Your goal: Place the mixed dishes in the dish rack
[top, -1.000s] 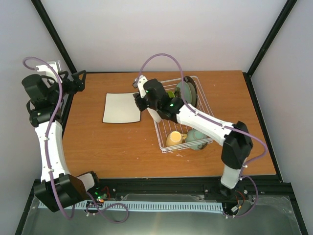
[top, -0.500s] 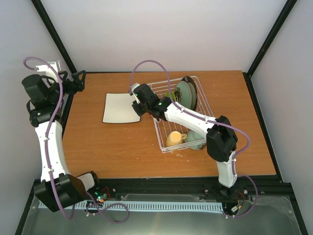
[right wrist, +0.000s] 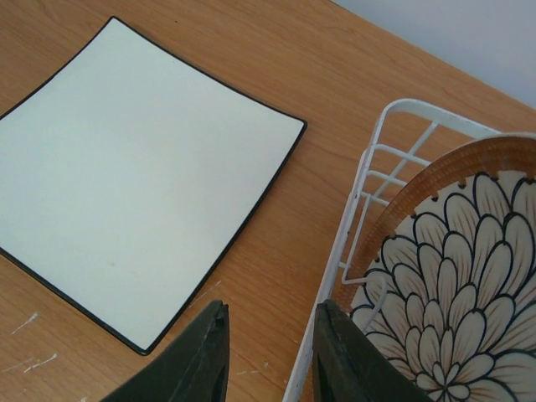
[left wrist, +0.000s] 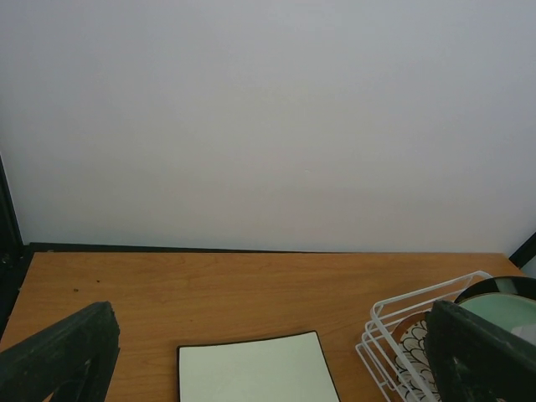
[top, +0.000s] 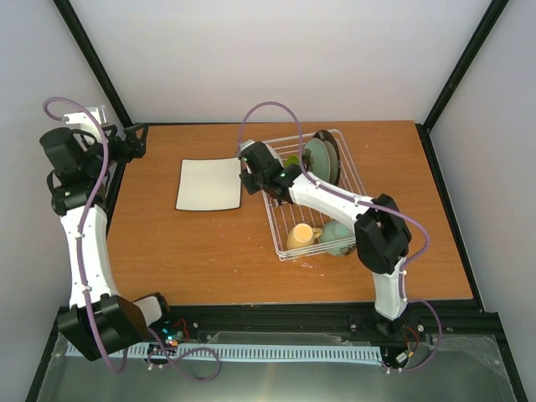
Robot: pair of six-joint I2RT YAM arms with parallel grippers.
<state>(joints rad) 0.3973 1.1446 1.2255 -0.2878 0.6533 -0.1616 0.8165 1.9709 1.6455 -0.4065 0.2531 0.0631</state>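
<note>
Right wrist view showed the square plate (right wrist: 134, 167) flat on the table (right wrist: 335, 67), beside the rack (right wrist: 427, 107). Right end effector (right wrist: 272, 322) hovered narrowly parted, empty; left end effector (left wrist: 276, 335) gaped wide. The plate looked stiff, glazed, likely slippery and breakable: pinch its rack-side rim.

Matt, scuffed wood grain is seen on table (right wrist: 276, 50); dish rack (right wrist: 366, 180) is made of white-coated wire; sq. plate (right wrist: 134, 201) is finished smooth.
</note>
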